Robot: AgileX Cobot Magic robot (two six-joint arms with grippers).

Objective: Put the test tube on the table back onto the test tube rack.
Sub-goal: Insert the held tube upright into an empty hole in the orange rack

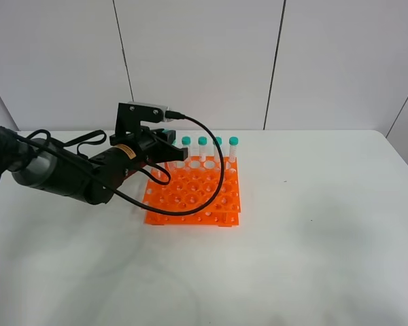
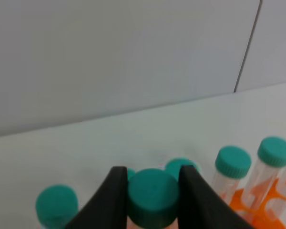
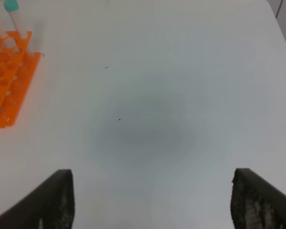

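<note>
Clearly the left gripper (image 2: 152,191) is clamped on the test tube (image 2: 152,196): in the left wrist view its two black fingers (image 2: 115,193) press against either side of the teal cap, with no gap showing. In the exterior high view this gripper (image 1: 164,151) sits over the back left part of the test tube rack (image 1: 194,192), so the tube is up at the rack, off the table (image 1: 313,224).

Judging by its look, the tube is light, stiff and smooth, a slim plastic piece that could slip or swing if pinched low on its clear wall. The ribbed cap seems the surest place to take hold, and that is where the fingers sit. Being narrow, it will need to stay upright to find a hole.

Further right, four capped tubes (image 1: 209,151) stand in the rack's back row. The right gripper (image 3: 152,205) stands spread wide with nothing between its jaws, hanging over bare table well apart from the rack.

Much is hidden. The held tube's body and tip are cut off below the wrist picture, and in the high view the arm and cable cover it, so I cannot tell whether the tip has entered a hole, or which hole. Nearby caps are blurred.
</note>
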